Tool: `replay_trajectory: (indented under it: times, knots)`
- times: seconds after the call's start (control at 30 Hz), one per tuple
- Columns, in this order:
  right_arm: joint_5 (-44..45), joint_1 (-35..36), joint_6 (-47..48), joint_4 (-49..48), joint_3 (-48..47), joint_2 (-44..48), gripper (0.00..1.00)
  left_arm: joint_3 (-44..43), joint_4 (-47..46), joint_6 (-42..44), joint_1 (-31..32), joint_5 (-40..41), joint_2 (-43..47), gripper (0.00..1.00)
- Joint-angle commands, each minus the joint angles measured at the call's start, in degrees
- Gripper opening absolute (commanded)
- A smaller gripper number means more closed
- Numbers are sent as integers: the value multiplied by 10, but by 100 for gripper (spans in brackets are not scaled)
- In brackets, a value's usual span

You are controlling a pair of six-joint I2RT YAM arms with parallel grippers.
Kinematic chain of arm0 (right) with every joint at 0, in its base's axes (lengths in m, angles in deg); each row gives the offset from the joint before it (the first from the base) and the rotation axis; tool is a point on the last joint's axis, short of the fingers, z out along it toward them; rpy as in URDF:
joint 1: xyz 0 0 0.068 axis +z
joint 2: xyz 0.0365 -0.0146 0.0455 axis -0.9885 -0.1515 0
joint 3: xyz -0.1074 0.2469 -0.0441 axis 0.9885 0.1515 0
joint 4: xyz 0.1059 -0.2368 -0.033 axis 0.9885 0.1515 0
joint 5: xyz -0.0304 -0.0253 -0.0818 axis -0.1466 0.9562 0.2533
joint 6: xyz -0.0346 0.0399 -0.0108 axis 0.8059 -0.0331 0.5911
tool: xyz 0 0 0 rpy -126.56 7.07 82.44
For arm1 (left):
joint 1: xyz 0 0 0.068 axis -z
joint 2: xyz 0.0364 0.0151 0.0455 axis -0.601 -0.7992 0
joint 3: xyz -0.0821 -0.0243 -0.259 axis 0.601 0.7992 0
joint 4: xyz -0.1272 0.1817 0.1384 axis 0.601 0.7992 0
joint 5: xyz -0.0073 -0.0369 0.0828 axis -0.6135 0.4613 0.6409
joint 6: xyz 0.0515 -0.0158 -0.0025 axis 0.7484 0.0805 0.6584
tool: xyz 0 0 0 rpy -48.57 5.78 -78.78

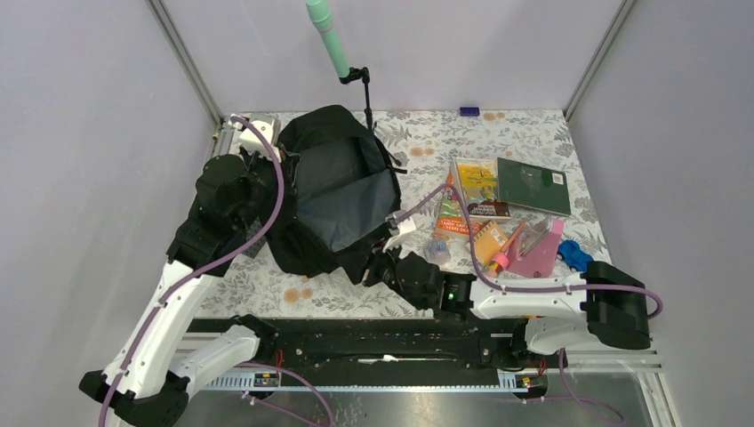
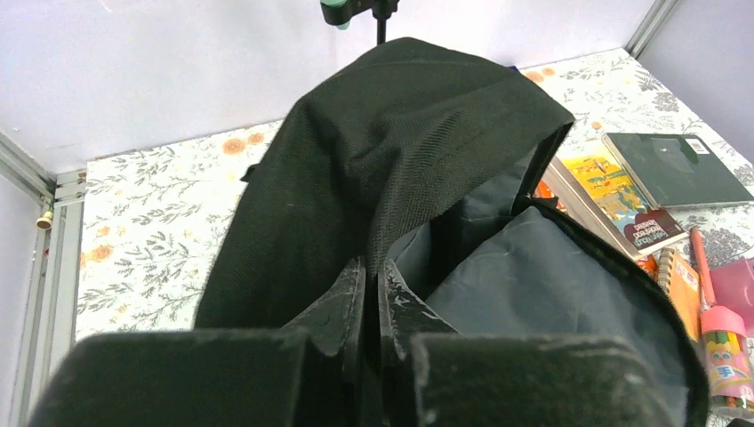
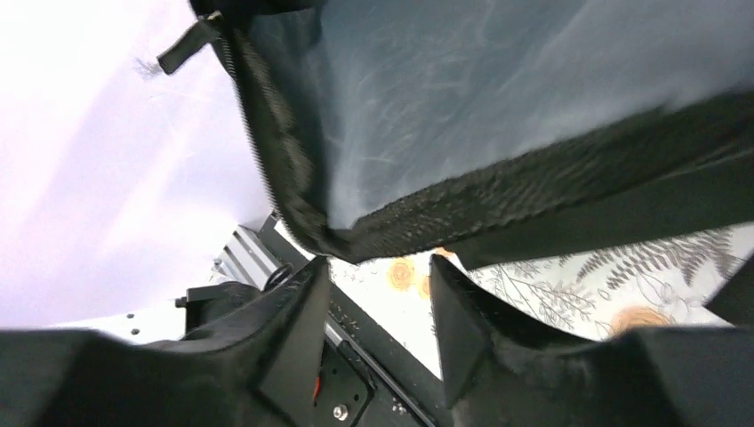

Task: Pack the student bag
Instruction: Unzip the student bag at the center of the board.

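The student bag (image 1: 342,191), black with a grey lining, lies open on the floral table at the centre left. My left gripper (image 1: 272,172) is at the bag's left edge. In the left wrist view its fingers (image 2: 373,267) are shut on a fold of the black rim of the bag (image 2: 356,151), holding it up. My right gripper (image 1: 380,267) is at the bag's near edge. In the right wrist view it (image 3: 380,267) stands open, with the bag's zip rim (image 3: 498,98) just beyond its tips and nothing between the fingers.
Right of the bag lie books (image 1: 476,182), a dark green notebook (image 1: 533,185), an orange notepad (image 1: 489,240), a pink case (image 1: 538,249) and a blue item (image 1: 575,256). A green-tipped stand (image 1: 333,40) rises behind the bag. My white left wrist camera sits at the back left.
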Motion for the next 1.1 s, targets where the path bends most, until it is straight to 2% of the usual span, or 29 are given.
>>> replay_trajectory:
  times: [0.0,0.07,0.17,0.4,0.53,0.67,0.8,0.93,1.07]
  knots:
    - [85,9,27,16,34,78,61,27,-94,5,0,-35,32,0]
    - [103,9,41,35,57,115,72,37,-103,6,0,-62,41,0]
    - [122,9,59,104,60,167,80,53,-119,7,0,-107,55,0]
    - [72,9,295,98,17,194,92,74,-136,-3,-1,-116,63,0]
    - [24,9,427,100,-27,162,95,80,-137,-6,-1,-113,67,0]
    - [-3,9,496,159,-104,131,92,88,-140,-3,-1,-104,67,0]
    - [59,8,508,153,-127,147,100,93,-140,3,-1,-87,68,0]
    - [111,-23,451,286,-197,141,100,97,-146,1,-2,-83,70,0]
    - [139,-69,402,340,-190,173,100,98,-145,-5,-3,-89,70,0]
